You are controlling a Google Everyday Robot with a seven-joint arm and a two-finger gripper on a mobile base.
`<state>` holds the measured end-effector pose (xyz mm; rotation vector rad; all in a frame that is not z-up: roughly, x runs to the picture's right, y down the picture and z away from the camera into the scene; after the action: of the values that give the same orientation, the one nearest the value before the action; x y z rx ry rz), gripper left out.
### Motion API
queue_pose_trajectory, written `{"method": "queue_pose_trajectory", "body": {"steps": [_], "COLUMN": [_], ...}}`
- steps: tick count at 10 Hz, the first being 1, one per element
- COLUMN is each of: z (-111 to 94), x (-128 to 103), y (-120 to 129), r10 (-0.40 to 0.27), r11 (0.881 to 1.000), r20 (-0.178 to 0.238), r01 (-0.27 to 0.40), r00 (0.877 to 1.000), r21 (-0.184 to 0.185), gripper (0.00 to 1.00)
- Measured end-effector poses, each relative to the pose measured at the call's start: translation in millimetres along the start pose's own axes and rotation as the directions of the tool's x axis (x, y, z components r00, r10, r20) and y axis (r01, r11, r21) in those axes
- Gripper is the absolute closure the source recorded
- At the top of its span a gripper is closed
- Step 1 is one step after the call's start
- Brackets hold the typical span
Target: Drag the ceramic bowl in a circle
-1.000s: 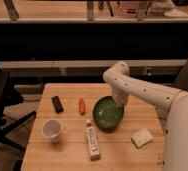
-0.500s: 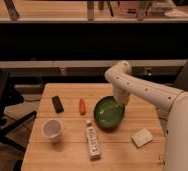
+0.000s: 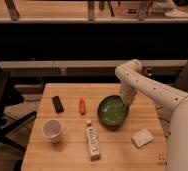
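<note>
The ceramic bowl (image 3: 112, 111) is wide and shallow, glossy green inside with a dark rim, and sits right of centre on the wooden table (image 3: 72, 155). My white arm comes in from the right and bends down over the bowl's far right rim. The gripper (image 3: 125, 103) is at that rim, on or just inside its edge, with the wrist hiding its tip.
A white cup (image 3: 52, 129) stands at the front left. A white tube (image 3: 92, 141) lies in front of the bowl. An orange carrot-like item (image 3: 82, 105) and a black bar (image 3: 58, 103) lie left of the bowl. A pale sponge (image 3: 141, 137) lies at the front right.
The arm has shifted slightly at the bowl's right rim; the bowl has moved a little to the right with it.
</note>
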<state>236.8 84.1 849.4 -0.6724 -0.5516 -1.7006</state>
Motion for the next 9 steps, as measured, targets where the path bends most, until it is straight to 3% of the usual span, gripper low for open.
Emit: {"method": "queue_pose_trajectory", "body": {"steps": [2, 5, 7, 9], "z": [8.7, 18.0, 16.3, 12.9], "x": [-13.5, -57.4, -62.0, -44.2], "y": [25.8, 52.3, 46.4, 27.6], "r10": [0.041, 0.058, 0.019, -0.003], "r11": [0.999, 0.998, 1.0, 1.0], "r20": [0.015, 0.05, 0.036, 0.03], "r01": [-0.042, -0.059, -0.02, 0.003], "r00": [0.999, 0.997, 0.999, 1.0], "r21": [0.015, 0.022, 0.016, 0.012], "gripper": [1.0, 1.0, 1.0, 1.0]}}
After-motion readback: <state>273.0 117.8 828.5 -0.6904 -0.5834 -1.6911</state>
